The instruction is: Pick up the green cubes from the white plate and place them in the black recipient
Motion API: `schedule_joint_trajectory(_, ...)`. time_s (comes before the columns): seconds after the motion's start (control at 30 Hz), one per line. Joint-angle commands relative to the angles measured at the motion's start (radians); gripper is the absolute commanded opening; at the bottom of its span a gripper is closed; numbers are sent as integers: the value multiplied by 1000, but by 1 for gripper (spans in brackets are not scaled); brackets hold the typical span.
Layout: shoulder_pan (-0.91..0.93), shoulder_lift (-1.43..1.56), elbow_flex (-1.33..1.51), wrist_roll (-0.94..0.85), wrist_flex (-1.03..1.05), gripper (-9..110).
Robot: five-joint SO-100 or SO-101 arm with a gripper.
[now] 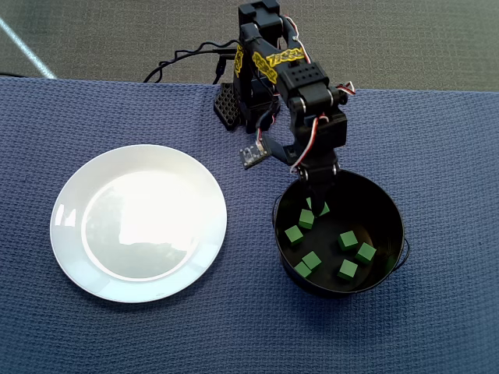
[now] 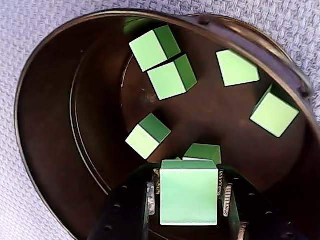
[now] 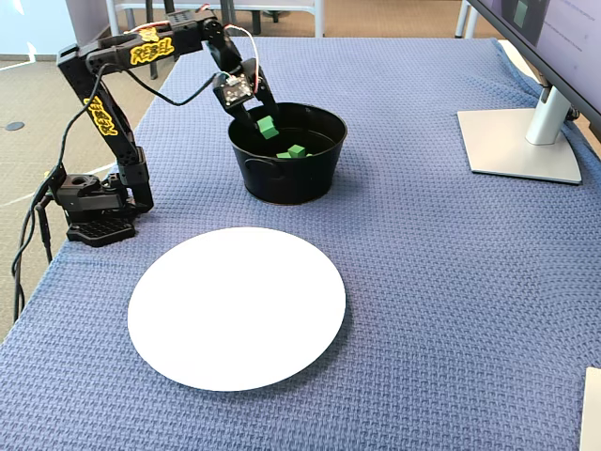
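Your fingers [image 2: 189,197] grip one green cube [image 2: 189,192] just inside the black recipient [image 1: 386,204], at its 11 o'clock rim in the overhead view. Seven other cubes [image 1: 348,240] lie on its floor. The white plate [image 1: 139,222] sits bare at the recipient's 9 o'clock.

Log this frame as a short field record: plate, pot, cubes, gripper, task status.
plate: white plate, no cubes on it
pot: black pot on the blue cloth, right of the plate in the overhead view
loose cubes: seven in the pot in the overhead view, e.g.
gripper: gripper inside the pot's mouth, shut on a held cube
status: last cube over the pot, not yet released
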Motion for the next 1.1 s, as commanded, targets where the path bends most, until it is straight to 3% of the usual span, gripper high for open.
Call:
schedule_joint_trajectory(0.0,-18,5,-60,0,-17,20)
schedule_joint_trajectory(0.1,-18,43,-18,-9,-34,31)
schedule_joint_trajectory(0.27,-14,98,20,-44,-40,33)
schedule_joint_trajectory(0.47,104,304,101,-132,17,24)
schedule_joint_trajectory(0.67,385,534,247,-225,60,2)
schedule_joint_trajectory(0.83,558,718,476,-255,18,0)
schedule_joint_trajectory(1.07,601,1055,813,-222,38,0)
